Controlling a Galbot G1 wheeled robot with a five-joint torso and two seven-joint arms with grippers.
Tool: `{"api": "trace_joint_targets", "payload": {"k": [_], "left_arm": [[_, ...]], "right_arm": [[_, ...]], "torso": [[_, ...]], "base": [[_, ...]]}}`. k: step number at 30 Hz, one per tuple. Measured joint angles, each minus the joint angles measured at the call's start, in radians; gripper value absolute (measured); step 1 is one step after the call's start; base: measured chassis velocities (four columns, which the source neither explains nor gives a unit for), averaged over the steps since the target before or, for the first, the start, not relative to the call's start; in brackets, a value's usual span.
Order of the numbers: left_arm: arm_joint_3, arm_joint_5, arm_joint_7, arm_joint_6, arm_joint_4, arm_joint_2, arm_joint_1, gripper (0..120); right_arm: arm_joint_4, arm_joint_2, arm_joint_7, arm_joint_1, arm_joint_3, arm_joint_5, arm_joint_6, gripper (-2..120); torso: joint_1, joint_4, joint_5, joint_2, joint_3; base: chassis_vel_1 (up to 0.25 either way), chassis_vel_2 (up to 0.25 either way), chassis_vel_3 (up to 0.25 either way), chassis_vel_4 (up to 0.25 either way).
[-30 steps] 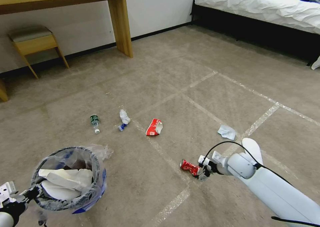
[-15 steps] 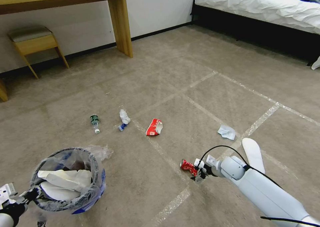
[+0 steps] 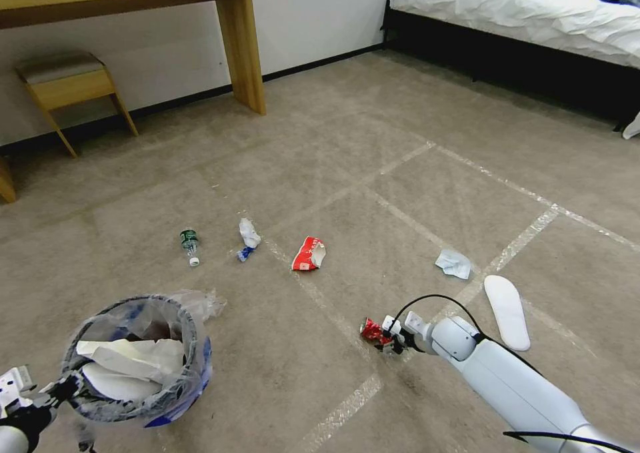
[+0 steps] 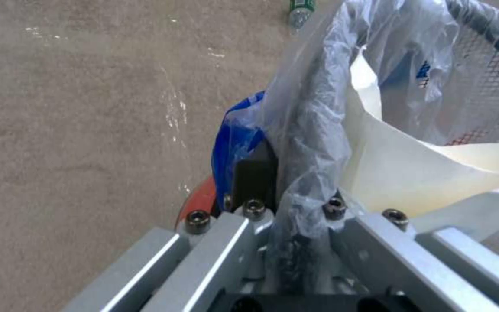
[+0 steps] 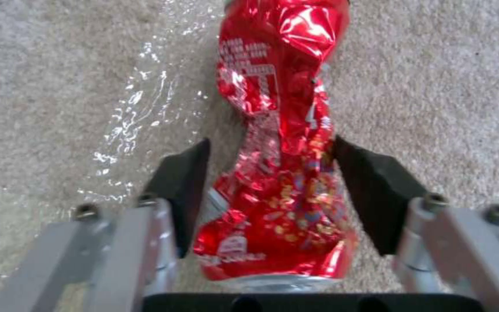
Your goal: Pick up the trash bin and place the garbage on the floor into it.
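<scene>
Tool [image 5: 270, 173] pads straddle crushed can [image 5: 278, 173], contact unclear.

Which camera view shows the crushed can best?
The right wrist view: the crushed can lies large between the right gripper's open black pads on the floor. The head view shows it small and partly hidden at the gripper tip. The left wrist view gives the trash bin instead.

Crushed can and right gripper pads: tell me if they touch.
Cannot tell. In the right wrist view the pads straddle the crushed can closely, one edge meeting the foil, without plain contact or gap.
</scene>
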Motion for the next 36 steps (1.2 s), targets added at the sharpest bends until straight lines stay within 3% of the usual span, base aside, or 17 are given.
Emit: {"api": "trace_joint_targets", "payload": {"k": [4, 7, 10, 19, 30, 33, 36], "left_arm": [[0.002, 0.000, 0.000, 0.000, -0.002, -0.002, 0.000, 1], [0.003, 0.001, 0.000, 0.000, -0.004, -0.003, -0.001, 1], [0.003, 0.001, 0.000, 0.000, -0.004, -0.004, 0.000, 1], [0.005, 0.002, 0.000, -0.001, -0.010, -0.006, 0.001, 1], [0.014, -0.026, -0.014, 0.010, -0.040, 0.007, -0.004, 1], [0.026, -0.029, -0.018, 0.012, -0.054, 0.010, -0.013, 1], [0.034, -0.029, -0.020, 0.012, -0.061, 0.012, -0.019, 1]], "right_arm": [[-0.004, 0.003, 0.004, -0.002, 0.003, 0.000, 0.005, 45], [-0.006, 0.003, 0.014, -0.007, 0.007, 0.000, 0.026, 26], [0.000, 0.001, 0.016, -0.013, 0.011, 0.001, 0.033, 19], [0.017, -0.003, 0.021, -0.027, 0.029, 0.018, 0.065, 9], [0.240, -0.030, 0.089, -0.020, 0.179, 0.230, 0.156, 8], [0.369, -0.040, 0.163, 0.013, 0.214, 0.383, 0.187, 8], [0.477, -0.052, 0.207, 0.028, 0.226, 0.461, 0.181, 8]], "torso": [[0.000, 0.0000, 0.0000, 0.000, 0.000], [0.000, 0.0000, 0.0000, 0.000, 0.000], [0.000, 0.0000, 0.0000, 0.000, 0.000], [0.000, 0.0000, 0.0002, 0.000, 0.000], [0.000, 0.0000, 0.0000, 0.000, 0.000], [0.000, 0.0000, 0.0000, 0.000, 0.000], [0.000, 0.0001, -0.0002, 0.000, 0.000]], "base": [[0.000, 0.000, 0.000, 0.000], [0.000, 0.000, 0.000, 0.000], [0.000, 0.000, 0.000, 0.000], [0.000, 0.000, 0.000, 0.000], [0.000, 0.000, 0.000, 0.000], [0.000, 0.000, 0.000, 0.000], [0.000, 0.000, 0.000, 0.000]]}}
